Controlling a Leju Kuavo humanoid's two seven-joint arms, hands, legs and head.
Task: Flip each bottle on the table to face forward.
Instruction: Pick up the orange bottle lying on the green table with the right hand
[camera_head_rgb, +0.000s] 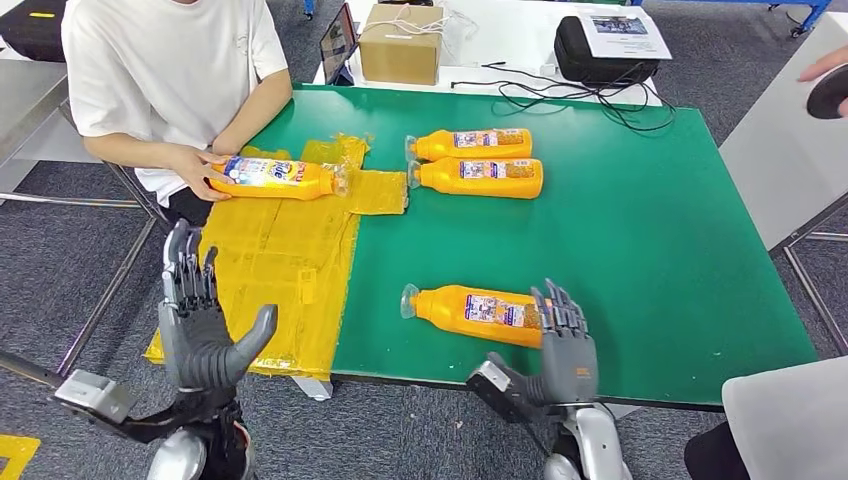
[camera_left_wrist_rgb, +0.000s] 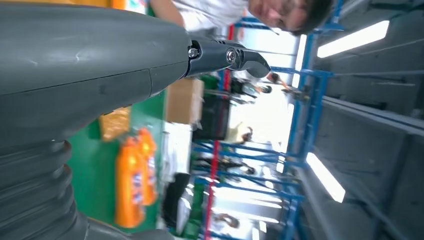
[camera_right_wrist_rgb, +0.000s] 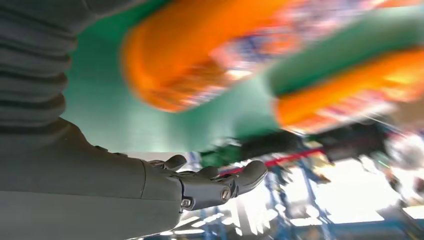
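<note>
Our right hand (camera_head_rgb: 566, 350), fingers spread and empty, sits at the base end of the near bottle (camera_head_rgb: 470, 311), whose long axis runs across us with cap leftward; left hand (camera_head_rgb: 200, 325) open, well apart.

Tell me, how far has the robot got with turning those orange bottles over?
Hard to call any bottle finished: the two bottles lying side by side at the back both show labels, but which face is up isn't clear. In hand: the right robot hand is at the base of the nearest bottle, not visibly gripping. Left: a person holds the fourth bottle; the left robot hand is open.
</note>
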